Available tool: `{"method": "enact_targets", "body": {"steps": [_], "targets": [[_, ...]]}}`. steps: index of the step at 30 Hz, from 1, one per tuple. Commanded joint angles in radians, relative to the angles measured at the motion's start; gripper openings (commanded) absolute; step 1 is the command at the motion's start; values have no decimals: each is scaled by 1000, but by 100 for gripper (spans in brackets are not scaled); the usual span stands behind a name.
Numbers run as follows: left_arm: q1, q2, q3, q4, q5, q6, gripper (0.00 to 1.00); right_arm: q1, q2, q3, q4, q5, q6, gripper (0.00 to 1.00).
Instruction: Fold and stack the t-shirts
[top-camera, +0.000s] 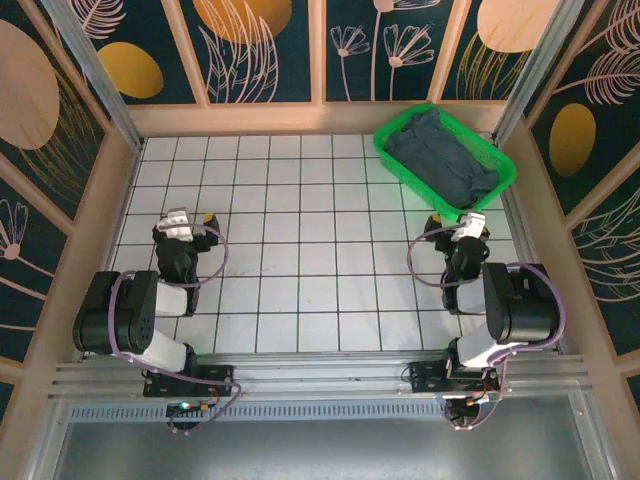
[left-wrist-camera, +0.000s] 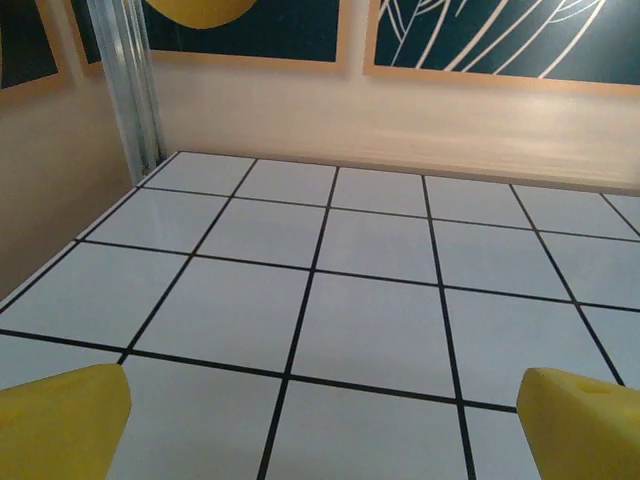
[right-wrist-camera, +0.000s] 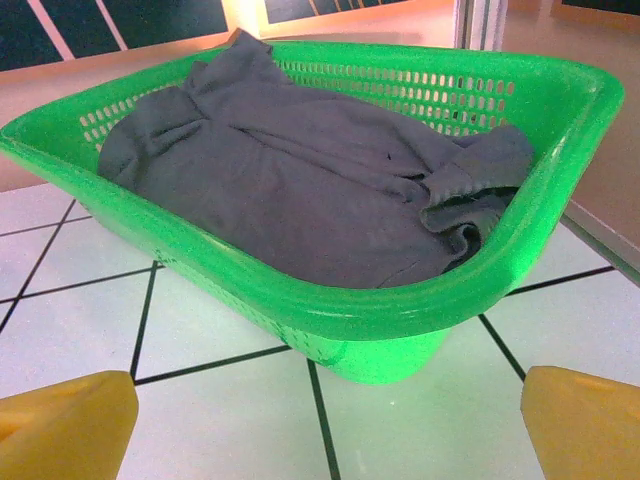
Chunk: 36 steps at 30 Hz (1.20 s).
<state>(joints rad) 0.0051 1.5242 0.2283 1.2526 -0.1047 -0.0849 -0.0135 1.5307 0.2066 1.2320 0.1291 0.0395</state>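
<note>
Dark slate-grey cloth t-shirts (right-wrist-camera: 300, 190) heaped in bright green plastic mesh basket (right-wrist-camera: 330, 305), far right. Soft, light, limp: probably pinch a raised fold. Spread wide, empty: left gripper (left-wrist-camera: 320, 425), right gripper (right-wrist-camera: 325, 425).

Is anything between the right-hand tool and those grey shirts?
Yes: the near wall of the green basket. The t-shirts lie heaped inside it; the open right tool sits low outside that wall, so it would likely have to reach over the rim.
</note>
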Motion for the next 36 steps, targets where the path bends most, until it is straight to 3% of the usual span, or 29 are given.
{"method": "enact_targets", "body": {"steps": [1,21,26,30,32,33,34,35,36], "targets": [[-5,-9,14,2,6,10,99,-6,6,9,47,-16,8,99],[-6,-7,16,1,7,11,99,-6,5,5,55,-16,7,99],[-5,-21,8,9,-17,1,99,36,-118,78,-163,29,-34,99],[-10,-165,102,-280,-121,-20,99,91,-281,115,-239,137,-53,99],[-27,-265,168,-349,-176,-26,99,121,-369,241,-369,209,-35,99],[-39,-301,200,-361,-209,-31,99,118,-382,352,-500,232,44,99],[-43,-328,267,-390,-252,-96,99,94,-373,514,-764,252,232,99],[-43,-337,362,-501,-373,-273,99,60,-335,691,-1040,237,402,99],[-42,-334,474,-744,-461,-489,99,40,-290,823,-1222,283,539,99]]}}
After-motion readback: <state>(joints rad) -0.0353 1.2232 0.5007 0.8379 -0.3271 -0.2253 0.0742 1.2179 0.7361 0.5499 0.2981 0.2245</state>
